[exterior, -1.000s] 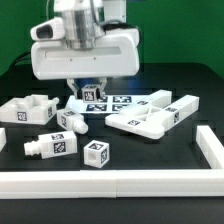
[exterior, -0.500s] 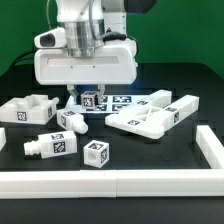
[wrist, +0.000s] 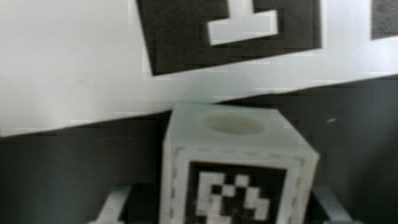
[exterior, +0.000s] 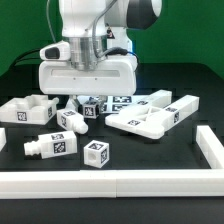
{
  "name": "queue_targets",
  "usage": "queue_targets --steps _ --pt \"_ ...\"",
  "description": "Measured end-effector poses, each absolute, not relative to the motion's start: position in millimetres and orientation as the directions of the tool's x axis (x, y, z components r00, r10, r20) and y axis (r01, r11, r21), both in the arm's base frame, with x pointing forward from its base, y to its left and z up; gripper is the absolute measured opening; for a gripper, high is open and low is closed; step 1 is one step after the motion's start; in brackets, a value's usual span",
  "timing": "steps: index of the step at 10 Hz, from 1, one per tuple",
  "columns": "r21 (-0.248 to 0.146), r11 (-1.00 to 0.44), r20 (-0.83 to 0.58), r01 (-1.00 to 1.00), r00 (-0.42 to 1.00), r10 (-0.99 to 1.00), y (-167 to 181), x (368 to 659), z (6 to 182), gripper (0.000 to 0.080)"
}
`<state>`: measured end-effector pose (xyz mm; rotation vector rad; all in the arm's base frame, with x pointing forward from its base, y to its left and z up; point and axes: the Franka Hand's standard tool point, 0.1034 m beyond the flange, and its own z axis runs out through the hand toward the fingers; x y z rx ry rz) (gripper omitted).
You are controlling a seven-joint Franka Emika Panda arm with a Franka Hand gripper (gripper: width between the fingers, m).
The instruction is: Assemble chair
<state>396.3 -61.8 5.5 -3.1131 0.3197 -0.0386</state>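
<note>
the chair lies in loose parts. at centre frame in the exterior view, a small tagged block (exterior: 92, 109) (wrist: 240, 165) sits under the gripper (exterior: 91, 102), its round socket facing the wrist camera. a pegged leg (exterior: 73, 120) lies just beside it, with a u-shaped slab (exterior: 27, 108) at left, flat slabs (exterior: 152, 113) at right, and a cube (exterior: 96, 153) lower down. the marker board (exterior: 125, 100) lies behind and the white rail (exterior: 110, 185) runs along the bottom. gripper and block are lower in the frame than before. the jaws are part-closed, grasping the block.
</note>
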Motion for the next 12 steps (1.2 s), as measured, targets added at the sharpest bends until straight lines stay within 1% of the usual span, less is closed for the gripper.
queue_targets --steps 1,2,3,4,5,6,7,8,9,10,12 --pt "-0.014 -0.979 0.023 -0.204 0.979 -0.204 -62 396 5.4 0.0331" --pt "-0.014 -0.979 0.022 -0.204 0.979 -0.204 -62 396 5.1 0.0331" --pt "-0.014 -0.979 0.021 -0.204 0.979 -0.204 -62 395 4.8 0.0499" --pt "-0.014 -0.979 0.021 -0.204 0.979 -0.204 -62 395 4.6 0.0616" --pt "-0.014 -0.979 0.02 -0.204 0.979 -0.204 -62 395 4.6 0.0639" --pt "-0.02 -0.979 0.011 -0.204 0.979 -0.204 -62 396 8.0 0.0639" --pt "-0.038 -0.979 -0.01 -0.202 0.979 -0.202 -62 398 20.3 0.0648" --pt "-0.063 -0.976 -0.029 -0.207 0.978 -0.206 -61 405 37.1 0.0648" --pt "-0.086 -0.974 -0.045 -0.212 0.977 -0.208 -59 419 49.9 0.0649" --pt "-0.104 -0.971 -0.047 -0.217 0.976 -0.213 -58 444 60.0 0.0649" --pt "-0.124 -0.97 -0.036 -0.208 0.978 -0.205 -58 493 66.3 0.0649"
